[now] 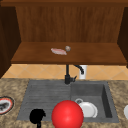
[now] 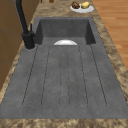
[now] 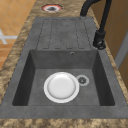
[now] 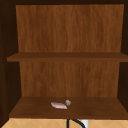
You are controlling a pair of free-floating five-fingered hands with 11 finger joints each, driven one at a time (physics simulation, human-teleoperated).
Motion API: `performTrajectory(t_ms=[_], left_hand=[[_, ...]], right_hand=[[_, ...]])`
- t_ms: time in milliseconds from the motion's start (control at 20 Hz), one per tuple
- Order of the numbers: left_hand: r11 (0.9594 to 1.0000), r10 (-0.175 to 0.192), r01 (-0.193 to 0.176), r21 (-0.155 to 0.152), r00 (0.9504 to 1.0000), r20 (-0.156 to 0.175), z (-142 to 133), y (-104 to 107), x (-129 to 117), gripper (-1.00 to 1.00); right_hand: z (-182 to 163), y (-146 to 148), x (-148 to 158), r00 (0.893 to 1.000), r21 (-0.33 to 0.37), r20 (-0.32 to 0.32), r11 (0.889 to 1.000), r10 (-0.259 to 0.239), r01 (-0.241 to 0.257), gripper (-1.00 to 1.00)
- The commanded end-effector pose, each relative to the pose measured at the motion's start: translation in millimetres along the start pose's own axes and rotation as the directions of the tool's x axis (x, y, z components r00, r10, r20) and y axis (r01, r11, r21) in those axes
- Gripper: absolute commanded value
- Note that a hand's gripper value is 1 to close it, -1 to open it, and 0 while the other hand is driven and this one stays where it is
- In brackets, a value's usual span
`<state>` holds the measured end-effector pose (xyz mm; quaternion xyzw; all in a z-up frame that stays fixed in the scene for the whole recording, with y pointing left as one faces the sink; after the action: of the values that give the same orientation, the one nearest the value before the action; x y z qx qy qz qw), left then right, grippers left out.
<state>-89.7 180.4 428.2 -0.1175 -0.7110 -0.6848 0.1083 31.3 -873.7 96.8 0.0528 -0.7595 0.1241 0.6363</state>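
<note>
My left hand [image 1: 37, 116] hangs low at the picture's left in the front view, over the front edge of the grey draining board [image 1: 42, 95]. Just right of it is a big red ball [image 1: 67, 115], which covers part of the sink's front rim. A white plate [image 1: 88, 109] lies flat in the sink basin [image 3: 37, 82], beside the drain [image 3: 82, 80]; it is also in the right side view [image 3: 61, 87] and, as a sliver, in the left side view [image 2: 65, 42].
A black tap [image 1: 67, 75] stands behind the sink. On the wooden shelf [image 1: 100, 55] above lie a pink flat piece [image 1: 59, 51] and a small grey ball [image 1: 67, 48]. A red-rimmed plate [image 1: 5, 105] sits on the left counter, a plate of food [image 2: 82, 6] on the right.
</note>
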Motion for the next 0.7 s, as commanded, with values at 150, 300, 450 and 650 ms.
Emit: performTrajectory(t_ms=[150,300,450,650], left_hand=[[1.0000,0.000,0.000,0.000,1.0000,0.000,0,0,0,0.00],[1.0000,0.000,0.000,0.000,1.0000,0.000,0,0,0,0.00],[1.0000,0.000,0.000,0.000,1.0000,0.000,0,0,0,0.00],[1.0000,0.000,0.000,0.000,1.0000,0.000,0,0,0,0.00]], right_hand=[[-46,40,-50,0.999,0.001,-0.006,0.999,0.048,-0.048,-1.00],[-64,54,-62,0.993,0.006,0.021,0.993,0.114,-0.114,-1.00],[-81,66,-73,0.984,0.017,0.017,0.984,0.179,-0.179,-1.00],[-102,81,-86,0.966,0.031,0.009,0.966,0.258,-0.258,-1.00]])
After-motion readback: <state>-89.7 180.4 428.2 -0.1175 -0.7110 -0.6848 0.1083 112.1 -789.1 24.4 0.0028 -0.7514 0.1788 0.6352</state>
